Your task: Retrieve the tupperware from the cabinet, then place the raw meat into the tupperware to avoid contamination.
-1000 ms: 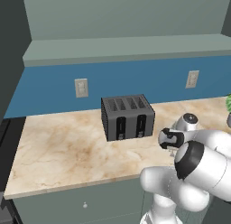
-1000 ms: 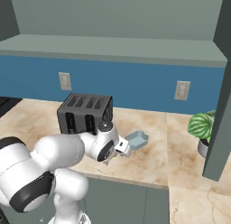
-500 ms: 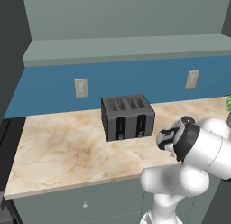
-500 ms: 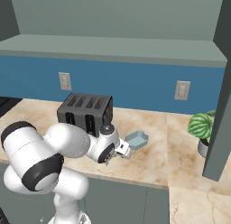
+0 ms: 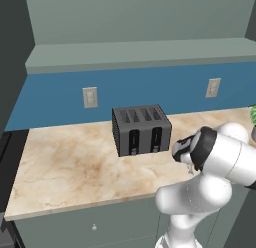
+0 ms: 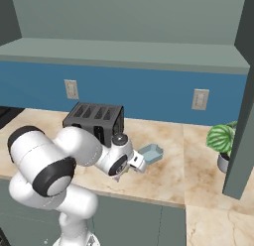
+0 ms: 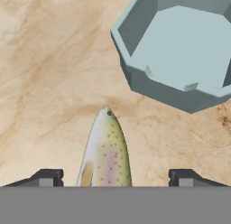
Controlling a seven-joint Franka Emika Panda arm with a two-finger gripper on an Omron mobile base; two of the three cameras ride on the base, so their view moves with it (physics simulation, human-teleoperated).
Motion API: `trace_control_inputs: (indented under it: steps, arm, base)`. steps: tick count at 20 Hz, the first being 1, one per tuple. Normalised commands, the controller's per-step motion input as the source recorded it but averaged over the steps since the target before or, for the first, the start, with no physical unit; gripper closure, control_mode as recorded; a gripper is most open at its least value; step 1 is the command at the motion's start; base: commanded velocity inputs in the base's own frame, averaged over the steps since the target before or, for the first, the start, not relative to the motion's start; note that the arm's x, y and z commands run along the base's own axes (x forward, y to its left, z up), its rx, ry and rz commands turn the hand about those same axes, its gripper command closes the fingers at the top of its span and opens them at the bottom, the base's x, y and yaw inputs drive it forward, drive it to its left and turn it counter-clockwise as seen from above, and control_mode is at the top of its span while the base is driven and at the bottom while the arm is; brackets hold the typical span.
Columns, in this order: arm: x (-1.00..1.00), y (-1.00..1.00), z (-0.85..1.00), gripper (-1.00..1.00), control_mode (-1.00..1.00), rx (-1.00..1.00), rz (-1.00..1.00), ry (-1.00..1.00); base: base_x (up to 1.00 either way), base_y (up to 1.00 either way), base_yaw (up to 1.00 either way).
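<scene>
The gripper (image 7: 110,175) is straddling the raw meat (image 7: 105,151) wide open, gripping nothing, beside the tupperware (image 7: 178,47) near the counter (image 7: 40,74) front edge; closing squarely across its body should be securing it

Across the last second the arm has swung its bulk. In the left base view the big white elbow link, earlier low at the right edge, now sits higher and further in, just right of the toaster (image 5: 141,130), and hides the wrist more. In the right base view the upper arm has moved from the lower left corner up toward the toaster, while the gripper (image 6: 133,165) has stayed low over the counter (image 6: 168,175) just left of the tupperware (image 6: 151,153). Its jaws have narrowed slightly.
</scene>
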Motion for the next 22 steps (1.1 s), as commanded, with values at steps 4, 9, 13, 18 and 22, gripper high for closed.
trace_control_inputs:
  steps: [4,9,13,18,22]
  arm:
    - [0.02,0.02,-0.04,1.0,-1.0,0.0,0.0,0.0]
    - [0.0,0.0,0.0,1.0,-1.0,0.0,0.0,0.0]
    - [0.0,0.0,0.01,1.0,-1.0,0.0,-0.01,0.0]
    - [0.0,0.06,0.41,1.0,-1.0,0.0,-0.07,0.0]
    - [0.0,0.02,0.58,1.0,-1.0,0.0,-0.05,0.0]
  base:
    - [0.0,0.0,0.0]
    - [0.0,0.0,0.0]
    - [0.0,0.0,0.0]
    - [0.0,0.0,0.0]
    - [0.0,0.0,0.0]
